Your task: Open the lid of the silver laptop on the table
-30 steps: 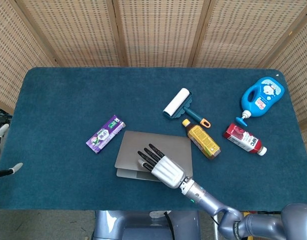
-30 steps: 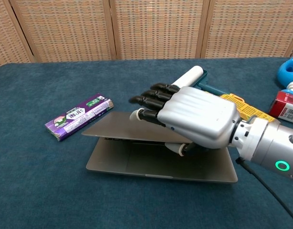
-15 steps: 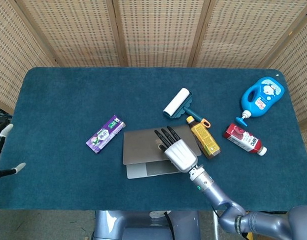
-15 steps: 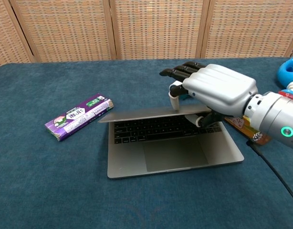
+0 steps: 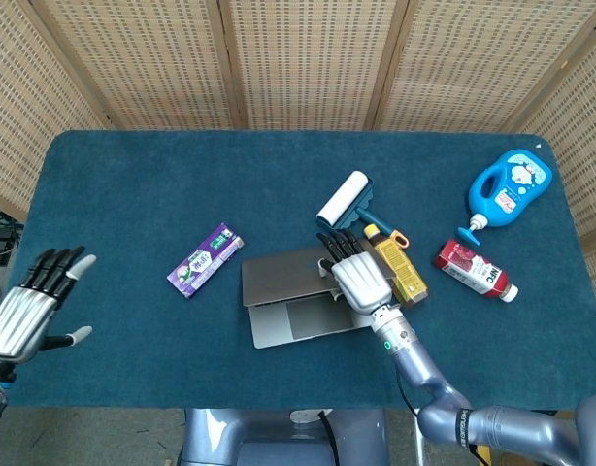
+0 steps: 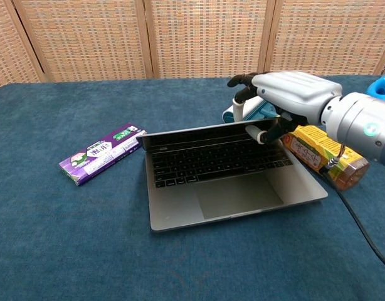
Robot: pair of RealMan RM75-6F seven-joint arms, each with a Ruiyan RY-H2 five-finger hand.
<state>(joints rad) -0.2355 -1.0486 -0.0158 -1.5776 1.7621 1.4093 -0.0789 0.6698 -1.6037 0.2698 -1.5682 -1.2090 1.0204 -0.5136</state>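
Observation:
The silver laptop [image 5: 300, 318] lies at the table's front middle with its lid part-way up. In the chest view its keyboard [image 6: 211, 164] and palm rest show, and the lid's top edge [image 6: 199, 133] stands low above them. My right hand [image 5: 357, 278] grips the lid's right end. Its fingers [image 6: 242, 80] curl over the lid's top edge and the thumb [image 6: 256, 135] presses from the screen side. My left hand [image 5: 28, 309] hovers at the table's left front edge, empty, with fingers spread. It is out of the chest view.
A purple packet [image 5: 205, 259] [image 6: 103, 153] lies left of the laptop. A lint roller [image 5: 344, 200] and a yellow bottle [image 5: 399, 274] [image 6: 324, 153] sit close behind and right of my right hand. Further right lie a red bottle [image 5: 476, 271] and a blue jug [image 5: 510, 186].
My right hand has swung the lid further up and back, uncovering more of the keyboard. The laptop has slid and turned a little to the right. My left hand has risen into the head view.

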